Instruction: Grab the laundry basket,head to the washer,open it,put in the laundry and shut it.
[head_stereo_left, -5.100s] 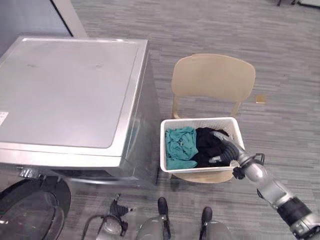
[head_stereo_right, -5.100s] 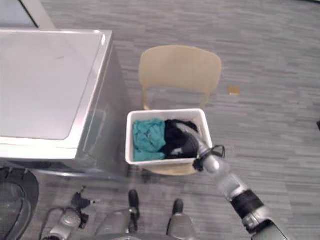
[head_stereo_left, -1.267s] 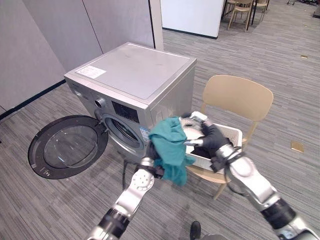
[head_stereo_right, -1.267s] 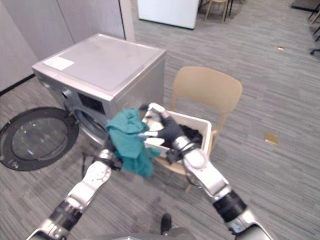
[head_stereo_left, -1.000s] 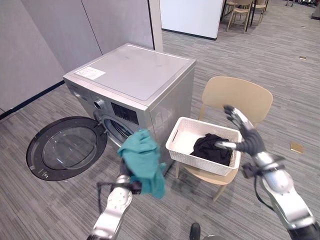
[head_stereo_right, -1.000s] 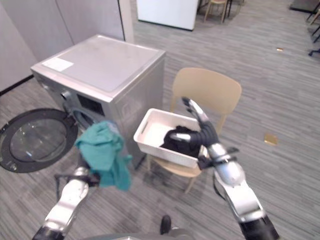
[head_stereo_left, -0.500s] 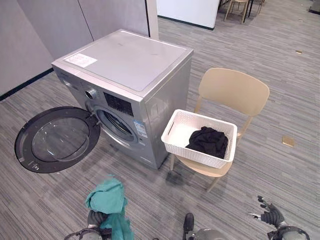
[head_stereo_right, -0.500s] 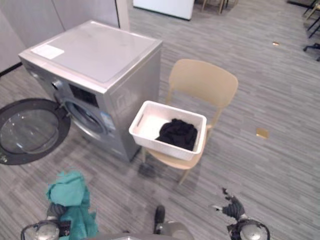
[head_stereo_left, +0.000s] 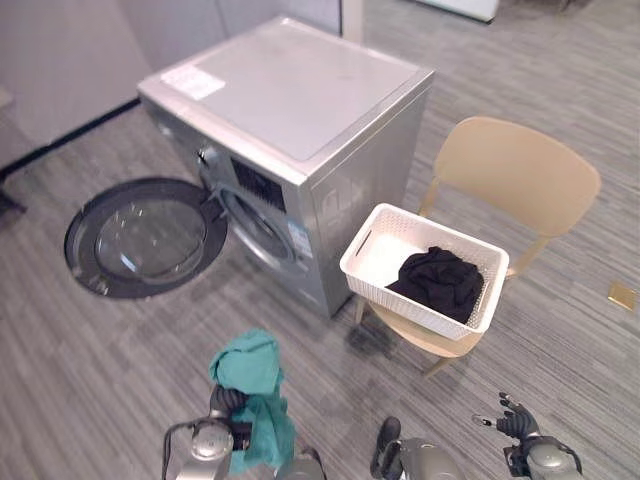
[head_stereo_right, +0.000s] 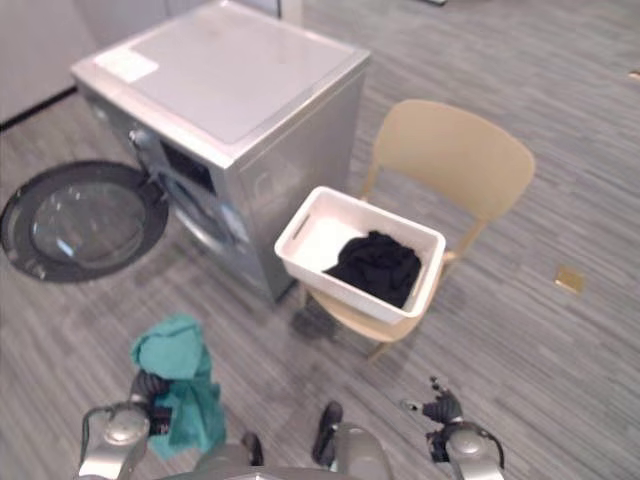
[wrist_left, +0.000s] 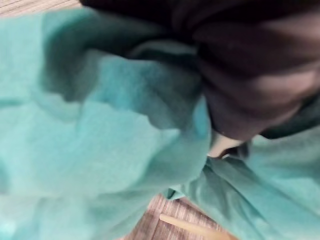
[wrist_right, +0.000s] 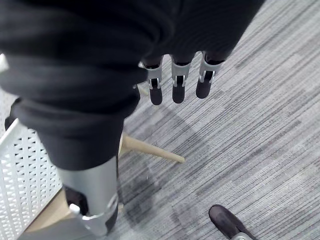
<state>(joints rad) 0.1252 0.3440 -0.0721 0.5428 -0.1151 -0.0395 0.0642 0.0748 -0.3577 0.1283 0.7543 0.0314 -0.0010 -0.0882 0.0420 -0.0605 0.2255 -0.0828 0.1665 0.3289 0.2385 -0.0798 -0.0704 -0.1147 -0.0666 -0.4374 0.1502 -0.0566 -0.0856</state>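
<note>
One washer (head_stereo_left: 300, 150), one chair (head_stereo_left: 515, 190), one laundry basket (head_stereo_left: 372, 245), one black garment (head_stereo_left: 438, 282), one teal garment (head_stereo_left: 255, 385)

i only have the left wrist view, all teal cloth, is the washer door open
Observer: Yes, the washer door is swung fully open beside the washer.
Operator: anything left in the basket
Observer: A black garment lies in the white basket, which sits on the tan chair.
Operator: what's my right hand doing
Observer: The right hand hangs empty over the floor, fingers relaxed.
Operator: and the left
Observer: The left hand is low in front, curled on the teal cloth.
</note>
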